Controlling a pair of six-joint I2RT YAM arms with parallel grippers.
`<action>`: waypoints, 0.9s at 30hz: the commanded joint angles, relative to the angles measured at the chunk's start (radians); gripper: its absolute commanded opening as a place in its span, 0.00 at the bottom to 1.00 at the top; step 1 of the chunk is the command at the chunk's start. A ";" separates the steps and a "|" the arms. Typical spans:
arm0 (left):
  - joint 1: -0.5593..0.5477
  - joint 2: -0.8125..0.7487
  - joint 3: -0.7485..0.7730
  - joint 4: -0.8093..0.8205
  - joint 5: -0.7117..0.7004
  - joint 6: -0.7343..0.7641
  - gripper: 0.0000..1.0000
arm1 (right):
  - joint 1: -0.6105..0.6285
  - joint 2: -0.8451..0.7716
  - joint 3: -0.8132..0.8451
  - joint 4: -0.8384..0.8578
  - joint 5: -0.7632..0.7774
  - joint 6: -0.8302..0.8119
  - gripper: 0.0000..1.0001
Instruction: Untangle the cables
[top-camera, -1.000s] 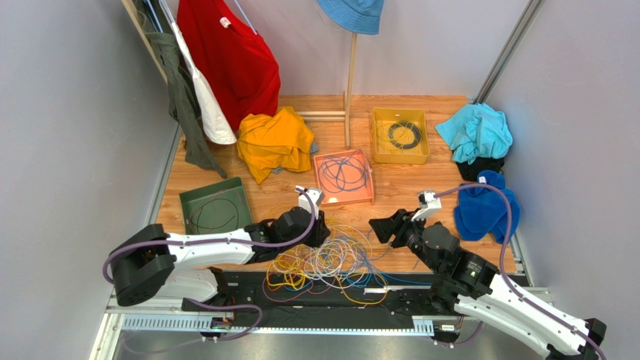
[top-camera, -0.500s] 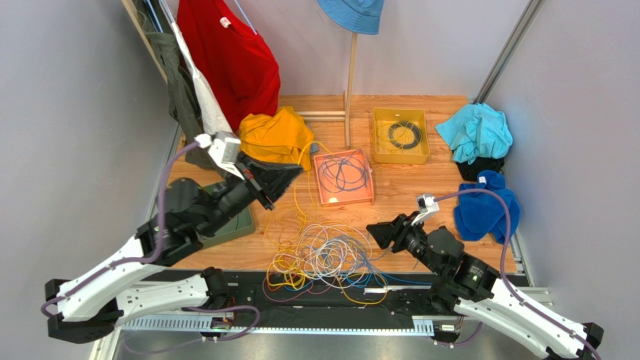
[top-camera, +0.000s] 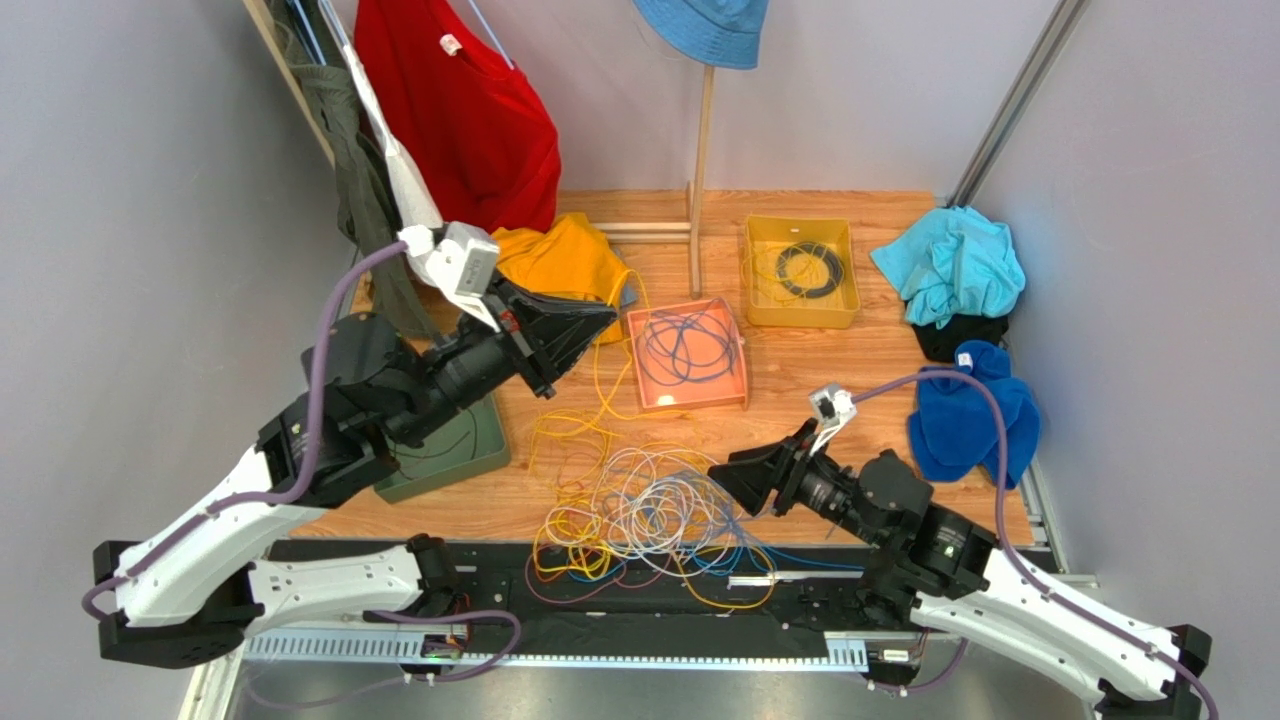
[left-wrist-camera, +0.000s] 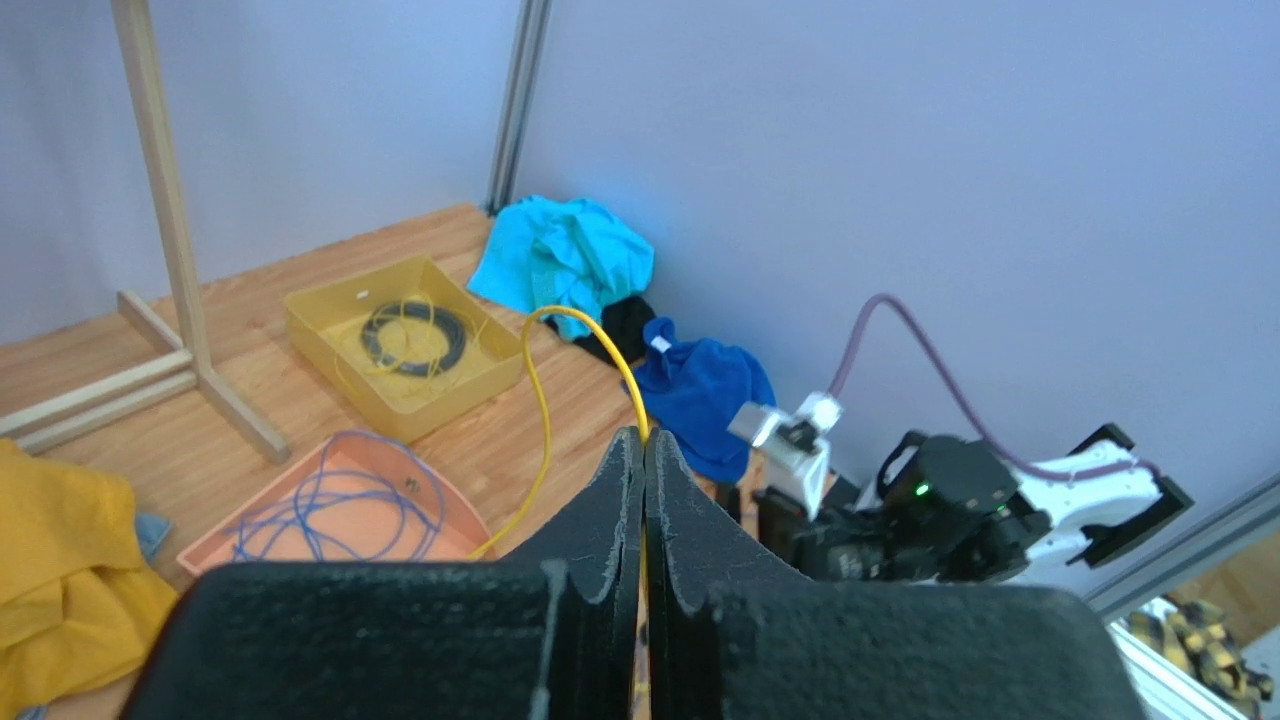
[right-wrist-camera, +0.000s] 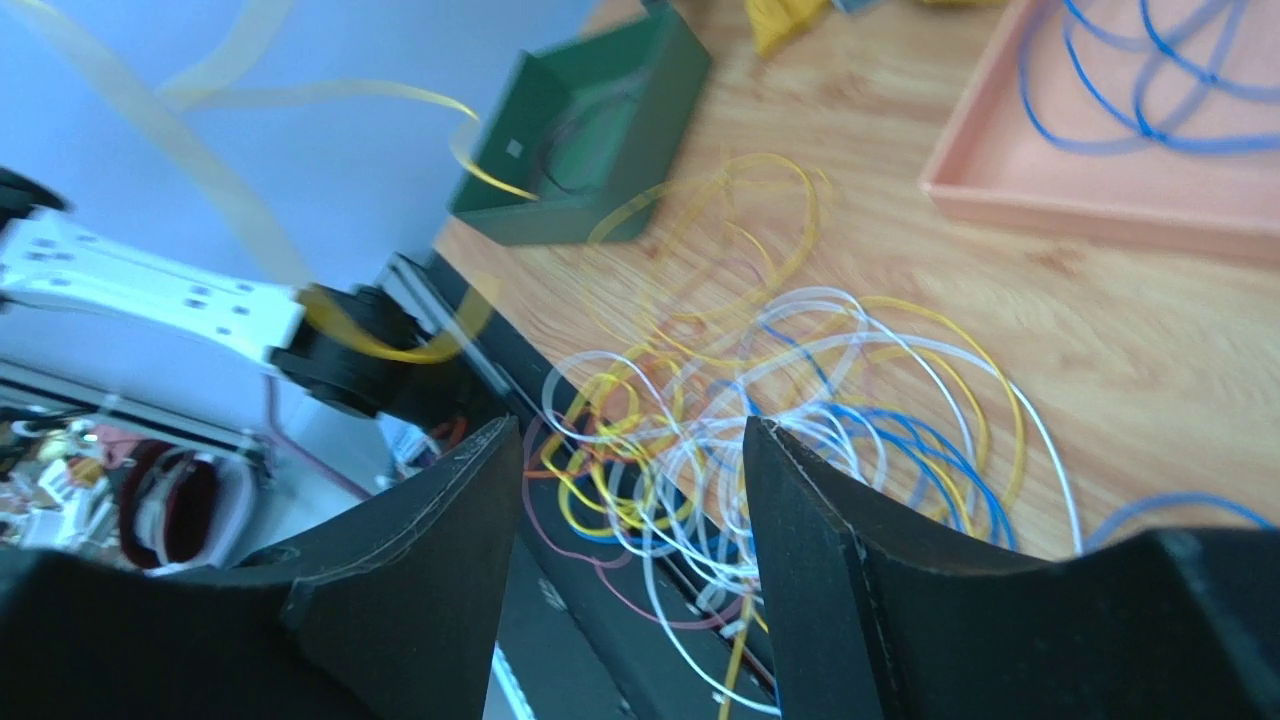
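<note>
A tangled heap of yellow, white, blue and orange cables (top-camera: 654, 518) lies at the table's near edge; it also shows in the right wrist view (right-wrist-camera: 781, 413). My left gripper (top-camera: 601, 318) is raised high over the table's left, shut on a yellow cable (top-camera: 601, 393) that hangs down to the heap. In the left wrist view the yellow cable (left-wrist-camera: 594, 333) runs out from between the closed jaws (left-wrist-camera: 643, 440). My right gripper (top-camera: 724, 477) is open and empty, just right of the heap; in its wrist view its fingers (right-wrist-camera: 631, 450) frame the cables.
An orange tray (top-camera: 732, 393) holds blue cable, a yellow tray (top-camera: 759, 309) holds a black coil, a green tray (top-camera: 451, 450) sits under the left arm. Clothes: yellow (top-camera: 564, 258), red (top-camera: 466, 105), cyan (top-camera: 951, 263), blue (top-camera: 962, 420). A wooden stand (top-camera: 700, 165) rises at the back.
My left arm has risen from the heap up and back to the left, pulling the yellow cable out. My right gripper has moved a little left toward the heap.
</note>
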 joint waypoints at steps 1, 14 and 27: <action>-0.001 0.027 -0.040 -0.036 -0.004 0.008 0.00 | 0.016 -0.051 0.122 0.095 -0.037 -0.052 0.60; -0.002 0.096 -0.103 -0.065 0.071 -0.021 0.00 | 0.018 0.068 0.282 0.154 -0.097 -0.121 0.62; -0.002 0.154 -0.163 0.018 0.124 -0.067 0.00 | 0.069 0.394 0.299 0.490 -0.130 -0.146 0.61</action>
